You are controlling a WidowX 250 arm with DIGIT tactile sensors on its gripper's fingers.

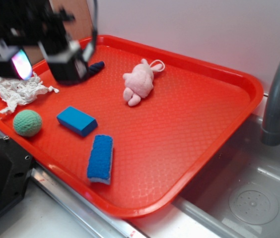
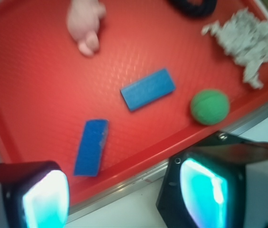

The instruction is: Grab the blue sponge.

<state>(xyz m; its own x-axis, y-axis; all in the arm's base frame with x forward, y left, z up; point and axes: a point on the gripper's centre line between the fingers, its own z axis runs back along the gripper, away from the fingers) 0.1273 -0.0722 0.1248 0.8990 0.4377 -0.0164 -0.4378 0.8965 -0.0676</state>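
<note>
Red tray (image 1: pixel 219 144) beside sink, blue sponge (image 1: pixel 101 158) near front edge, lighter blue block (image 1: pixel 77 120) behind it, gripper (image 1: pixel 36 63) raised far left, jaws apart

Exterior view looks down obliquely across the red tray (image 1: pixel 189 144) — wrist view hangs above, sharing it.

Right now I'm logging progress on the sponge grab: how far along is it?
Nothing is grabbed yet. The blue sponge lies flat near the red tray's front edge, untouched, beside the smooth blue block. In hand: the gripper hangs open and empty above the tray's back left, over the crumpled paper, well away from the sponge. Left: move over the sponge, descend, close on it.
</note>
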